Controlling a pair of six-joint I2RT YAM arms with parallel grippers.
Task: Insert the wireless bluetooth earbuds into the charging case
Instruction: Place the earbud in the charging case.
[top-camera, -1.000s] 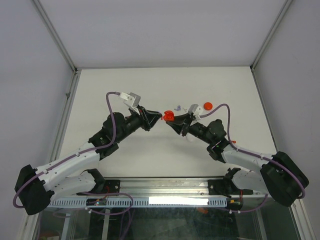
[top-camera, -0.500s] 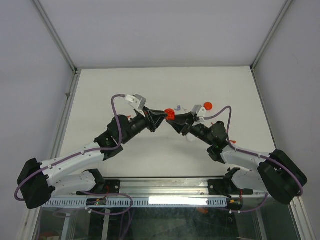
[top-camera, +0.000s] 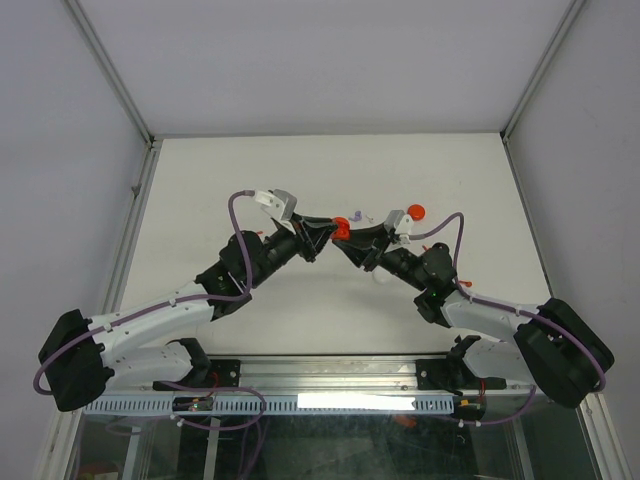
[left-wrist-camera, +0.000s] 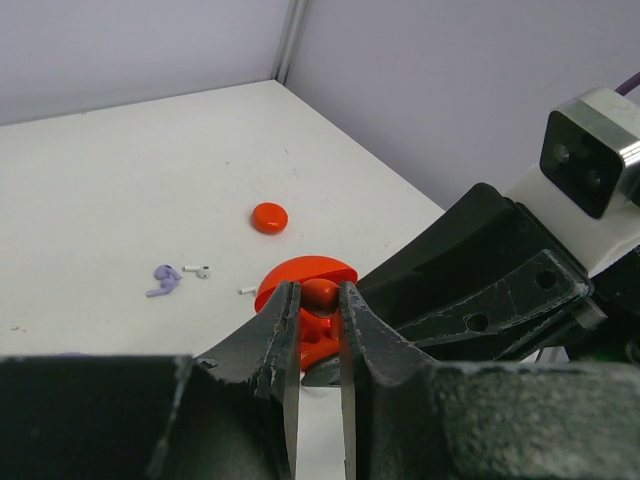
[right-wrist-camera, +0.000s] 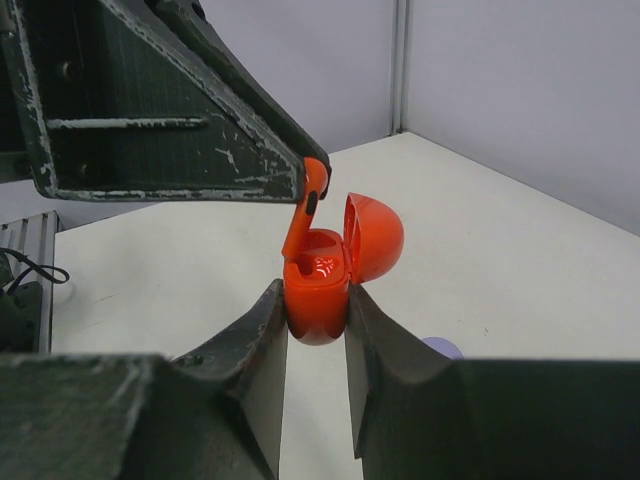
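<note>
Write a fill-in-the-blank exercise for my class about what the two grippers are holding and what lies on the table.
The right gripper is shut on the red charging case, whose lid stands ____.
The left gripper pinches a ____ earbud, stem pointing down at the case.
The round red disc lies on the ____, apart from both grippers.
Missing words: open; red; table.
</note>
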